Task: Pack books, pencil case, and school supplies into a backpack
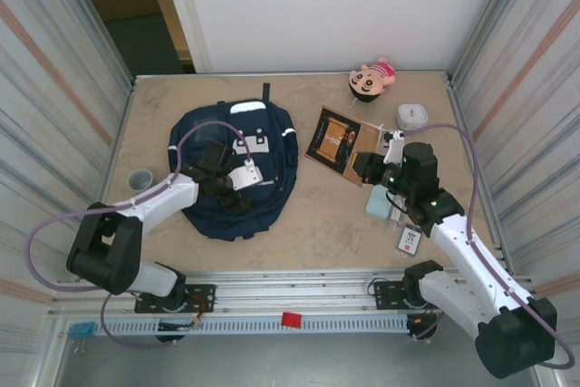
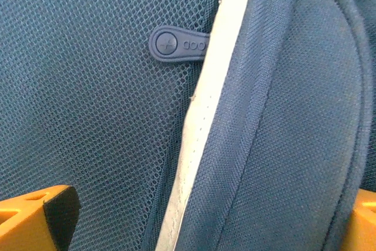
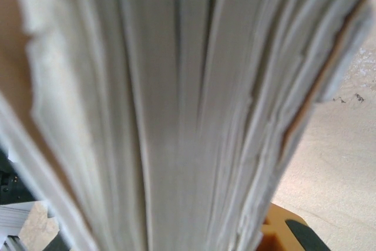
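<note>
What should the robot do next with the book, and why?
Probably keep holding the book up while the left gripper opens the backpack. The right gripper looks closed on the book's page edge, and the book is beside the backpack, not in it. The left gripper is open over the backpack.

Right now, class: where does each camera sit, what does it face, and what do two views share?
Top: high behind the bases, looking down at the table; left arm and right arm show.
Left wrist: close over the backpack; orange fingertips at the bottom corners.
Right wrist: tight against the book's page edges; one finger low right.
Shared: top and left wrist both show the backpack.
</note>
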Action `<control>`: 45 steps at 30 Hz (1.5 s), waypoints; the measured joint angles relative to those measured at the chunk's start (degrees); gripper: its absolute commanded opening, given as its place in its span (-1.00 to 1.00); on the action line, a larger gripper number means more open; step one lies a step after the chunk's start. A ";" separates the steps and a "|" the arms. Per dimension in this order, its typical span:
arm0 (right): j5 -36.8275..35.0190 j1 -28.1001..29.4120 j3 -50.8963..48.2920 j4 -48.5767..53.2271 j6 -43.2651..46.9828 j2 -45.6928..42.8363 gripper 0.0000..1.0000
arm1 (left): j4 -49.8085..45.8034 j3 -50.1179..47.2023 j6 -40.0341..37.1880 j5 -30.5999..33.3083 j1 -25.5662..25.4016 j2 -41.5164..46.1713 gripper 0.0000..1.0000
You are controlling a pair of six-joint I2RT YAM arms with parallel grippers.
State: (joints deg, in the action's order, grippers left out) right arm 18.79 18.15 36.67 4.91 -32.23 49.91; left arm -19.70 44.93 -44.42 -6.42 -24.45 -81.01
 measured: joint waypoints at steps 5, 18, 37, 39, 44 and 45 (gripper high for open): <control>0.02 0.00 0.00 0.13 0.39 0.70 -0.99 | 0.66 -1.90 -0.61 0.55 0.11 1.95 0.21; -3.50 -4.04 0.92 2.32 -3.58 4.22 -1.00 | 1.99 -2.43 14.21 5.90 -4.98 12.85 -1.00; -4.68 -8.87 4.11 8.94 -13.68 9.73 -1.00 | -7.06 20.00 57.90 15.58 -16.11 6.10 -1.00; -5.31 -9.09 4.11 10.64 -13.90 7.87 -1.00 | -7.58 21.20 59.01 16.13 -16.00 6.10 -1.00; -5.53 -9.35 4.02 14.51 -16.11 -0.70 -1.00 | -7.50 21.84 62.90 16.11 -14.45 6.10 -1.00; -5.31 -9.14 3.87 14.64 -16.79 -2.21 -1.00 | -7.41 21.84 63.54 15.52 -13.88 6.10 -1.00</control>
State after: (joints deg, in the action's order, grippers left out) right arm 13.47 9.02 40.53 19.55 -49.01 47.70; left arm -27.11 66.76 19.11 9.10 -38.33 -74.91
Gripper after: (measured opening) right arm 0.163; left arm 0.068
